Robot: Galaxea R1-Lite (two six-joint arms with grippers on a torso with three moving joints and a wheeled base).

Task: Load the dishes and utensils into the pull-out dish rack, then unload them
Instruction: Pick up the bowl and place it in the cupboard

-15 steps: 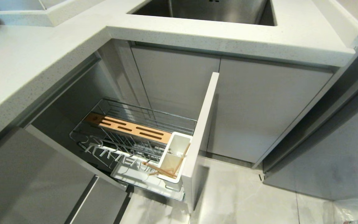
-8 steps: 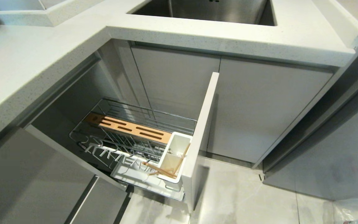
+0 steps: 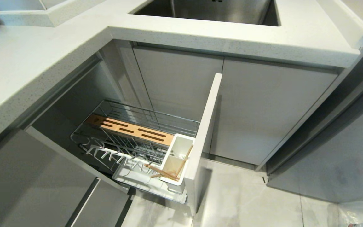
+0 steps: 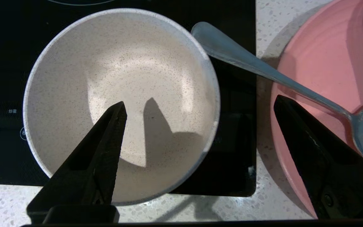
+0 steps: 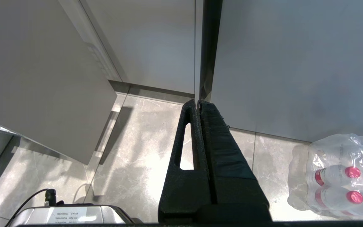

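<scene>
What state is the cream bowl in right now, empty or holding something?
Empty. In the left wrist view the cream bowl stands upright on the black cooktop, showing only bare speckled glaze inside; the spoon lies beside it.

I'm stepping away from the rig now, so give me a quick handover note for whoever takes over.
Left gripper: open, holding nothing, above the cream bowl on the black cooktop.
Right gripper: shut, empty, parked over the floor.
Spoon: on the pink dish beside the bowl.
Chopsticks: in the white cup of the pulled-out rack.
Bowl and spoon are out of the rack; only the chopsticks are in it.
</scene>
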